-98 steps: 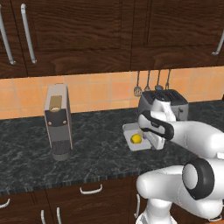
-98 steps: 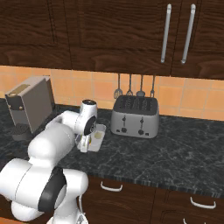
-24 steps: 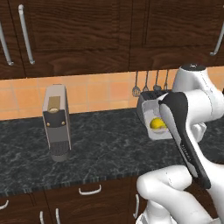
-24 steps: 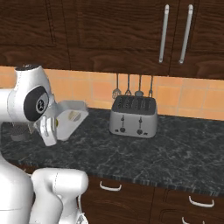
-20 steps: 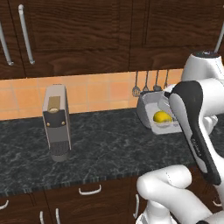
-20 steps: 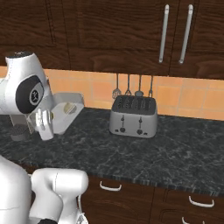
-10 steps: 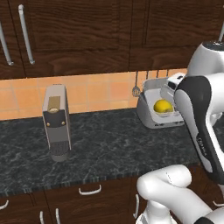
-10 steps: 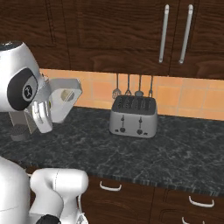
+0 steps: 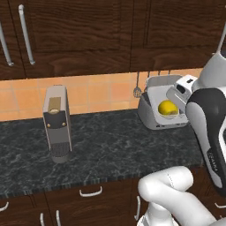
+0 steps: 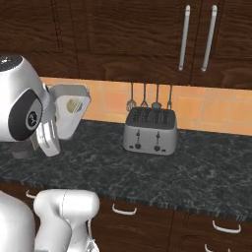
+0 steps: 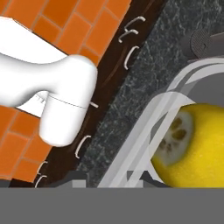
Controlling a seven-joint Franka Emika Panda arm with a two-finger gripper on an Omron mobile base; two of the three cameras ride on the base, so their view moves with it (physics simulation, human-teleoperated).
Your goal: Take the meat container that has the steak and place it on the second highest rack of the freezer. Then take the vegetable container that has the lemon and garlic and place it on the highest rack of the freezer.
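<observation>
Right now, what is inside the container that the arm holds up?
Inside the container, the lemon lies against its wall. From the right base view, a pale rounded thing shows through the side, probably the garlic. The fingers are hidden.

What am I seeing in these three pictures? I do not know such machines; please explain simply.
This is a rendered kitchen with a white robot arm on a driving base. Two cameras ride behind the arm, left and right; the third looks along its hand. The arm holds a clear container tilted in the air, above the dark counter. Inside lies a yellow lemon; a pale item beside it may be the garlic. The gripper is closed on the container's rim. On the counter stand a coffee machine and a toaster.
</observation>
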